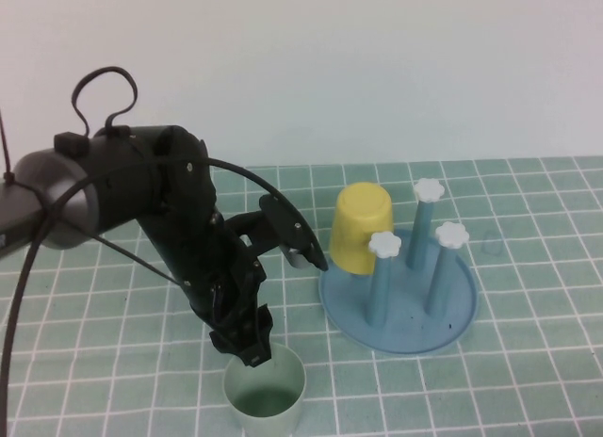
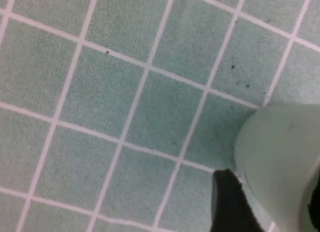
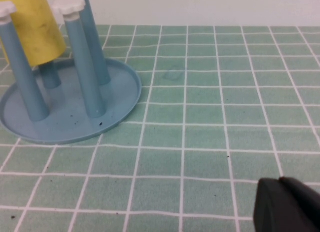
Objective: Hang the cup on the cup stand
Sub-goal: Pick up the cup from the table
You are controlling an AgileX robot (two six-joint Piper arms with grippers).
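The pale mint-green cup (image 1: pixel 267 396) stands upright on the tiled mat at the front middle, mouth up. My left gripper (image 1: pixel 249 350) reaches down onto its far rim. In the left wrist view the cup (image 2: pixel 280 152) has its wall between the two black fingers: one finger (image 2: pixel 227 204) is outside with a sliver of mat between it and the wall, the other is inside at the frame edge. The left gripper (image 2: pixel 270 194) is open around the wall. The blue cup stand (image 1: pixel 405 331) sits to the right, also in the right wrist view (image 3: pixel 117 94). My right gripper (image 3: pixel 281 183) is shut, high over the mat, out of the high view.
A yellow cup (image 1: pixel 363 228) hangs upside down on the stand's far-left peg, and it also shows in the right wrist view (image 3: pixel 37 22). Three pegs with white knobs (image 1: pixel 383 245) stand free. The left arm's black links rise over the mat left of the stand.
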